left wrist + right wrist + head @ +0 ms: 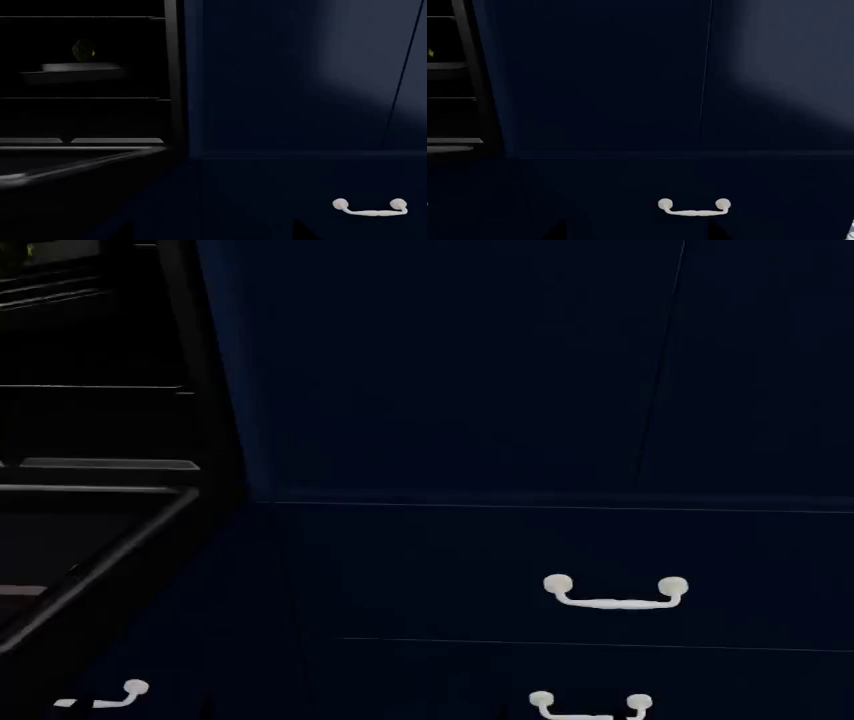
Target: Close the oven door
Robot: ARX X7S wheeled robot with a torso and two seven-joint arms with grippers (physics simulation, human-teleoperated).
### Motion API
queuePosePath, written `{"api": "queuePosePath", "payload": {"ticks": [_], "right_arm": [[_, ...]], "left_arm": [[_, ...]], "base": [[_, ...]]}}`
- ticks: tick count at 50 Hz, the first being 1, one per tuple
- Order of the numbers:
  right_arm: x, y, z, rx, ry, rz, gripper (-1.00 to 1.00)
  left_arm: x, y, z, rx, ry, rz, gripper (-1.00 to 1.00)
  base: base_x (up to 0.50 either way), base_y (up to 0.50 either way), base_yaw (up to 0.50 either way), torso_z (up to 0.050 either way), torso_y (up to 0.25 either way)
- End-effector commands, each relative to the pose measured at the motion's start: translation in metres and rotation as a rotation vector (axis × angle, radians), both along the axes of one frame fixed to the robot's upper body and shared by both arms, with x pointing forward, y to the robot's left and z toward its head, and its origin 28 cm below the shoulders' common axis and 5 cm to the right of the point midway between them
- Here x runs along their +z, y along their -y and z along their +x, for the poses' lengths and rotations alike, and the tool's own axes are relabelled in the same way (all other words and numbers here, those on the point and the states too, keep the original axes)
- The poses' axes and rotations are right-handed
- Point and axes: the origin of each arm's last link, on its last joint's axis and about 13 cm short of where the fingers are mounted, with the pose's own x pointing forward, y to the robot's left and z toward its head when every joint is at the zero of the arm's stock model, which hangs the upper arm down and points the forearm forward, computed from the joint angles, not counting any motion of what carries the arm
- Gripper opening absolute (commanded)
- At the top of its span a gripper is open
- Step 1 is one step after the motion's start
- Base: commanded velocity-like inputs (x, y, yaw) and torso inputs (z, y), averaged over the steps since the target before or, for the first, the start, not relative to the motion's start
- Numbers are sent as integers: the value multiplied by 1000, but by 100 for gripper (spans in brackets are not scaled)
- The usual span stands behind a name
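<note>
Oven door point(80, 570) hanging open and jutting out at left, navy cabinet front point(534, 390) flat and unobstructed, small white drawer handles point(617, 595) protruding low.

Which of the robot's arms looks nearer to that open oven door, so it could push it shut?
Probably the left. Its wrist camera shows the open oven door and oven cavity filling much of the picture, while the right wrist camera mostly faces navy cabinet fronts. Only the dark fingertips of each gripper are visible.

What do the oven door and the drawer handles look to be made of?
The oven door looks like glossy black glass or enamelled metal: its edge catches a thin bright highlight. The drawer handles look like white painted metal or ceramic, smooth and matte, with round end knobs.
</note>
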Motion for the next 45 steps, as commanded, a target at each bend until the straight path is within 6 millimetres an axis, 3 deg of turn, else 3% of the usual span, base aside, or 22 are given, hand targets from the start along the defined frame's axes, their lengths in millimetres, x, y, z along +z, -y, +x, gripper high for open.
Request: {"api": "queuePosePath", "payload": {"ticks": [1,2,3,5,6,9,11,14,15,20,21,24,25,26,27,29,30,31,32,33,34,45], "right_arm": [[-1,0,1,0,1,-23,100],[-4,-2,0,27,-10,19,100],[-6,-2,2,15,0,-11,100],[-15,-2,4,-2,60,-32,100],[-22,-2,6,-8,46,-43,100],[-23,-3,3,15,48,-40,100],[-23,-3,3,14,45,-41,100],[-23,-4,2,25,46,-52,100],[-23,-4,2,27,46,-49,100],[-24,-5,3,24,39,-39,100],[-24,-5,3,24,39,-40,100],[-25,-5,3,30,37,-31,100],[-25,-4,3,29,37,-34,100],[-25,-4,4,28,35,-31,100],[-25,-4,4,29,36,-31,100],[-25,-4,4,29,35,-29,100],[-25,-4,4,30,34,-29,100],[-25,-4,4,30,33,-28,100],[-25,-4,4,31,33,-29,100],[-25,-4,4,31,32,-28,100],[-25,-4,4,31,32,-28,100],[-24,-4,4,37,32,-31,100]], "left_arm": [[-3,0,1,0,0,0,100],[-22,0,2,-4,-31,-37,100],[-9,1,3,-4,-19,-22,100],[-27,1,7,6,-20,-37,100],[-14,1,5,18,28,-31,100],[-34,2,5,35,21,-7,100],[-17,3,4,28,27,7,100],[-31,2,1,10,32,-6,100],[-18,3,1,15,31,-6,100],[-34,2,0,31,42,6,100],[-19,3,0,31,43,8,100],[-19,3,0,25,39,12,100],[-36,3,0,25,40,12,100],[-20,3,1,26,41,11,100],[-37,3,0,28,42,12,100],[-41,3,1,27,42,13,100],[-40,3,0,27,43,13,100],[-24,3,0,29,37,14,100],[-39,3,0,28,43,11,100],[-23,2,-1,30,32,10,100],[-39,3,-1,28,42,11,100],[-41,2,0,38,32,4,100]], "base": [[0,0,0,0,0],[0,0,0,0,0],[0,0,0,0,0],[0,0,0,0,0],[0,0,0,0,0],[0,0,0,0,0],[0,0,0,0,0],[0,0,0,0,0],[0,0,0,0,0],[-182,0,0,0,0],[-312,0,0,0,0],[-329,0,0,0,0],[-348,0,0,0,0],[-383,0,0,0,0],[-387,0,0,0,0],[-387,0,0,0,0],[-391,0,0,0,0],[-395,0,0,0,0],[-387,0,0,0,0],[-387,0,0,0,0],[-387,0,0,0,0],[-387,0,0,0,0]]}}
